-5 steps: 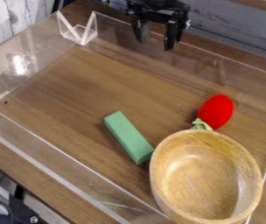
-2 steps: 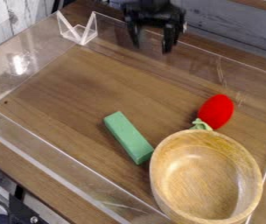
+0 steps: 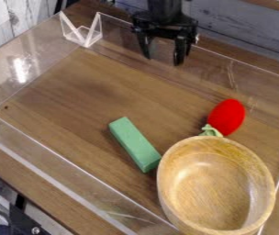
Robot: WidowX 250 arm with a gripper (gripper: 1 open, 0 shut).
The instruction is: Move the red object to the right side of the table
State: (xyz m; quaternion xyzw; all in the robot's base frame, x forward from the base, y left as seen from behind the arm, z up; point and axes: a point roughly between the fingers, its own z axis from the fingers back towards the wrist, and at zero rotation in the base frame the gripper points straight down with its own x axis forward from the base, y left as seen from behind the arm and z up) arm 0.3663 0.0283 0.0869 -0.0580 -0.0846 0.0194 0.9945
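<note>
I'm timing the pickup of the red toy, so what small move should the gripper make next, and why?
Probably travel over toward the red toy, staying open: the gripper hangs open near the far wall, and the toy lies well away from it, just beyond the wooden bowl.

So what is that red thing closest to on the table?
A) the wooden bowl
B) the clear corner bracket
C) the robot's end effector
A: the red object lies just beyond the rim of the wooden bowl, its leafy end nearly at it.
</note>
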